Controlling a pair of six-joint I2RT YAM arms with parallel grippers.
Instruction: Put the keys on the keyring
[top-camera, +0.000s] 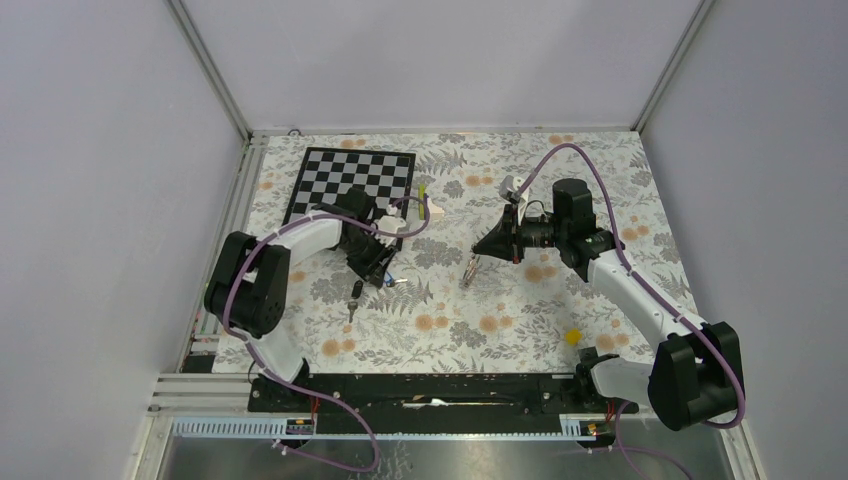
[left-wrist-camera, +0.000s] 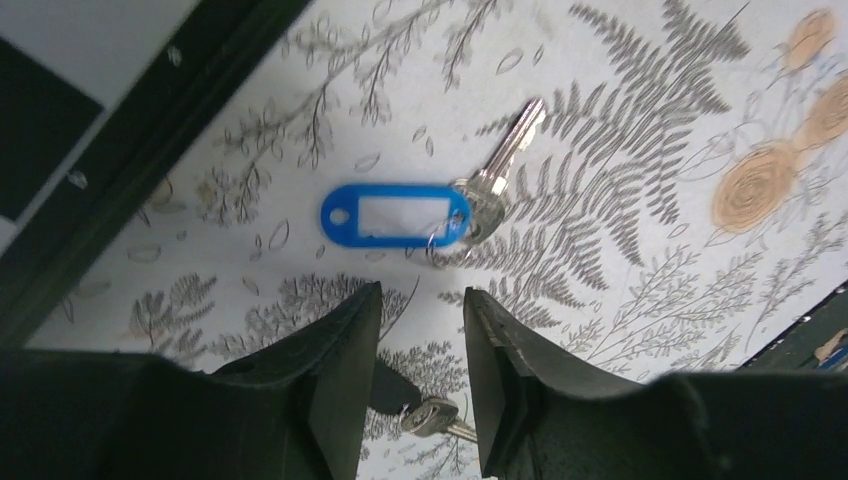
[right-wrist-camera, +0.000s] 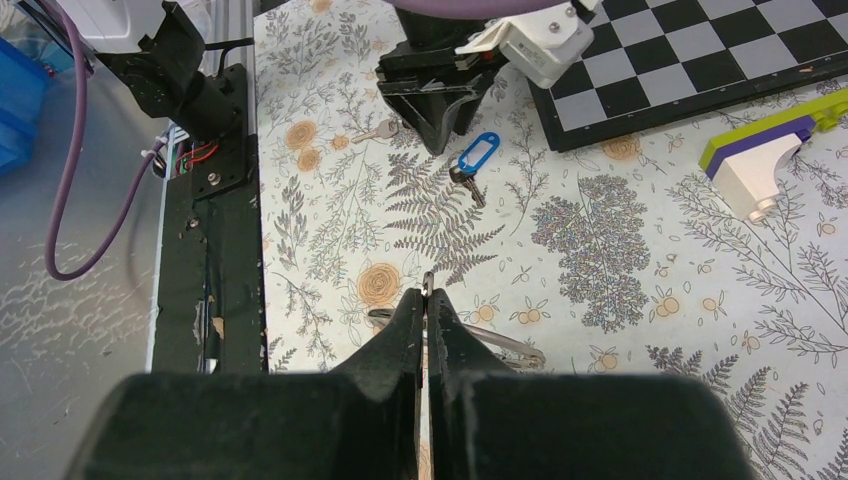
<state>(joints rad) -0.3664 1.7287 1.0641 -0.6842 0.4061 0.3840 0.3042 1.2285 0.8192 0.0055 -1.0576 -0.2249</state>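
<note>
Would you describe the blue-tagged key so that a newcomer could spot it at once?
Find the chessboard at the far left of the flowered table; the left claw hovers in front of its near edge. Beside that claw lies the blue-tagged key: only it carries an oblong blue plastic tag with a white label, unlike the black-headed key nearby.

Left wrist cam: jaws parted w/ nothing btwn them, above the floral counter (left-wrist-camera: 620, 330). Blue-tag key (left-wrist-camera: 395, 215) lies flat just past the tips, tag to the left, silver blade pointing up-right. 2nd key (left-wrist-camera: 432, 415) peeks thru the gap lower down, mostly hidden, head looks dark. Black rail (left-wrist-camera: 150, 130) runs diag. across the top-left corner.
</note>
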